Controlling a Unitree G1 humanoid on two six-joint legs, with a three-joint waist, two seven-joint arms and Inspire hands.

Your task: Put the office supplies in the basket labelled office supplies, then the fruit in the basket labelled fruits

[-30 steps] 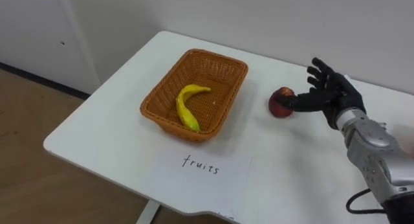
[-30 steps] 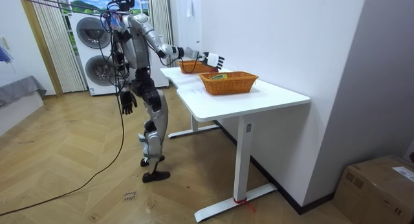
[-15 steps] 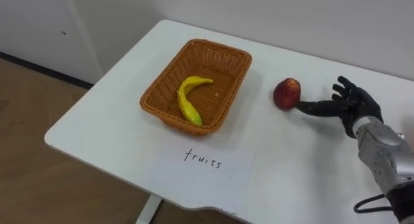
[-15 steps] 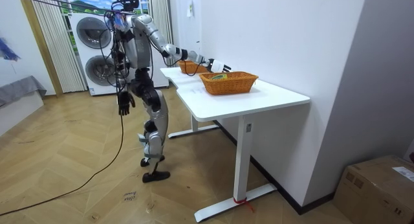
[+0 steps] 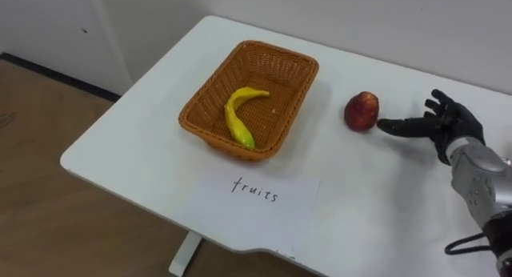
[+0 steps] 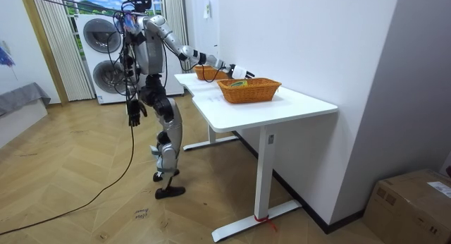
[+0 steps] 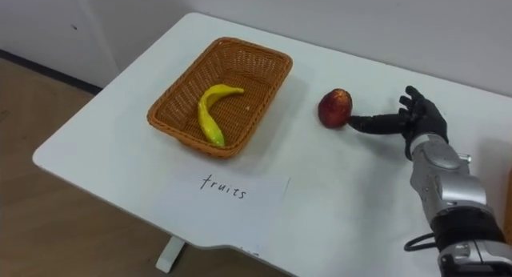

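In the left eye view, a white counter [image 5: 136,141] is being seen from above, and a wicker basket [image 5: 216,139] is standing on it toward its left end. A yellow banana [image 5: 238,117] is lying inside the basket on its floor. A red apple [image 5: 362,111] is lying on the bare counter to the right of the basket, apart from it. The right hand [image 5: 452,131] is being held low over the counter to the right of the apple, with its fingers [image 5: 400,127] being kept straight and spread and gripping nothing. One fingertip is being pointed at the apple's right side, just beside it, and contact cannot be told. A sheet of paper [image 5: 256,201] with handwriting is lying flat in front of the basket, near the counter's front edge. In the room view, the robot is being shown standing upright on a wooden floor at the counter's end on the room view's left, with its right arm being stretched out over the counter. The left hand [image 6: 132,111] is hanging beside the thigh, and it is open. A second wicker basket [image 6: 250,94] is standing on the counter nearer the camera, its contents too small to name. Stacked washing machines [image 6: 102,36] are standing behind the robot. In the right eye view, the silver forearm is being seen entering from the lower right, and the pointing fingertip is being shown at the very edge of the apple.
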